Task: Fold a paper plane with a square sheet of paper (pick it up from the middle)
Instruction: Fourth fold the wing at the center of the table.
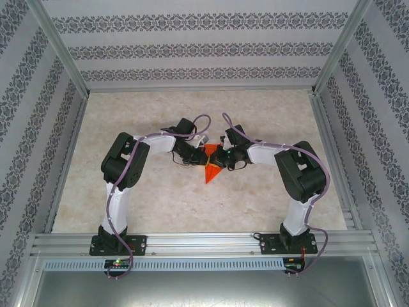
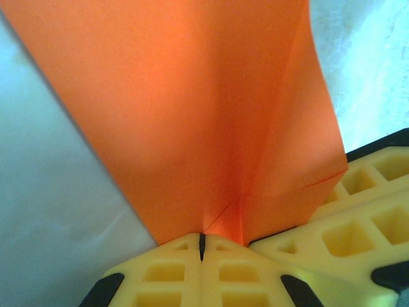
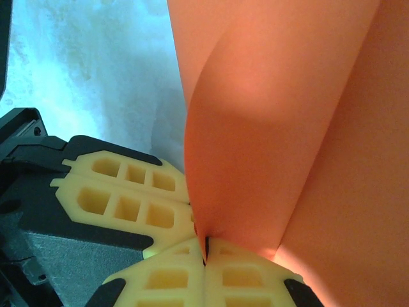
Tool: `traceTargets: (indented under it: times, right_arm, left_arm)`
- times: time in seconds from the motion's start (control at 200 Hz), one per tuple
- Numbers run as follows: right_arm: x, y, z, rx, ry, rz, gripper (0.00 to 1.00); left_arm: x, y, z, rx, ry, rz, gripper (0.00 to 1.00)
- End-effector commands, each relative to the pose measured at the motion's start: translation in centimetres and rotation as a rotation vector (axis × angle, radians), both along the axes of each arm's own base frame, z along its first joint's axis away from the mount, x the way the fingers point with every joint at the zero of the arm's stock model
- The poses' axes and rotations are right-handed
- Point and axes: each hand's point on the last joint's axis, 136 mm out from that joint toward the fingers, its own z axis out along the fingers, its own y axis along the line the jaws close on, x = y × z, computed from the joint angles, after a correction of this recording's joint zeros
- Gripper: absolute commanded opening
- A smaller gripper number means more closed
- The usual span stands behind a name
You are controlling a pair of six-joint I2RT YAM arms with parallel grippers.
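The orange-red sheet of paper (image 1: 211,169) is folded into a pointed shape and held between the two arms above mid-table, its tip toward the near edge. My left gripper (image 1: 199,154) is shut on one side of it. In the left wrist view the yellow fingertips (image 2: 202,246) are pressed together on the paper (image 2: 192,109) beside a centre crease. My right gripper (image 1: 221,157) is shut on the other side. In the right wrist view its jaws (image 3: 206,251) pinch a curved flap of the paper (image 3: 268,141). Each wrist view shows the other gripper's fingers (image 2: 348,217) (image 3: 128,192) close alongside.
The pale marbled tabletop (image 1: 128,128) lies all round the arms. Patterned walls and an aluminium frame (image 1: 64,61) enclose the back and both sides. A metal rail (image 1: 204,243) at the near edge carries the arm bases.
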Motion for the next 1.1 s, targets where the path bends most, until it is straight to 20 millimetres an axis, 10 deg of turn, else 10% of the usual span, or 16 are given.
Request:
traceTargets:
  times: [0.0,0.794,1.094]
  right_arm:
    - [0.1,0.6,-0.5,0.001,-0.001,0.006,0.02]
    - [-1.1,-0.1,-1.2,-0.008,0.006,0.016,0.01]
    - [-0.8,-0.1,-1.3,-0.003,0.002,0.011,0.01]
  left_arm:
    - [-0.7,1.3,-2.3,0.073,0.042,0.028,0.05]
    - [2.2,-0.8,5.2,-0.143,-0.048,0.110,0.06]
    - [1.8,-0.1,5.2,-0.099,-0.058,0.115,0.07]
